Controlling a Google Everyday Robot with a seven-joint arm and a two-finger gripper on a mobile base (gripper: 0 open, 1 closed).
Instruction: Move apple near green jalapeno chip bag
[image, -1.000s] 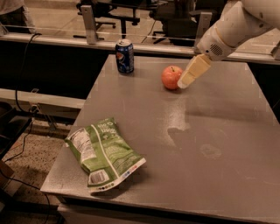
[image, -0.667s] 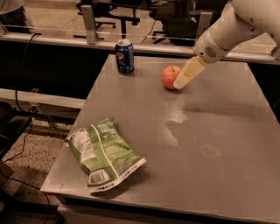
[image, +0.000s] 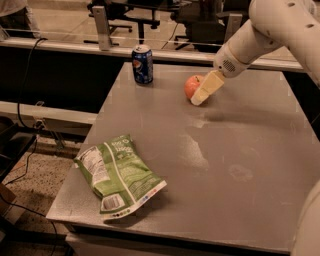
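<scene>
A crumpled green jalapeno chip bag (image: 118, 175) is lying flat at the near left corner of a grey table (image: 240, 150), its white nutrition label facing up and one edge sitting close to the table's front rim. A wide stretch of bare table is separating it from the apple (image: 191, 85), which is resting on the table towards the far side, well apart from the bag, so the move appears not to have started. The tool (image: 202, 94) is reaching down from the upper right on a white arm (image: 270, 25), its pale tip slanting down across the apple's right side and touching or nearly touching it. It seems to be setting up for a grasp there. How far open the tool is, and whether it has hold of the apple, cannot be told from this view. A blue soda can (image: 142, 64) is standing upright to the left of the apple, near the table's far edge. It looks clear of the path towards the bag. Beyond the table, office chairs (image: 150, 10) are standing in a dim room. Compared with a second ago, the tool is sitting lower and further left, having closed in on the apple. The apple, the can and the bag are lying where they were.
</scene>
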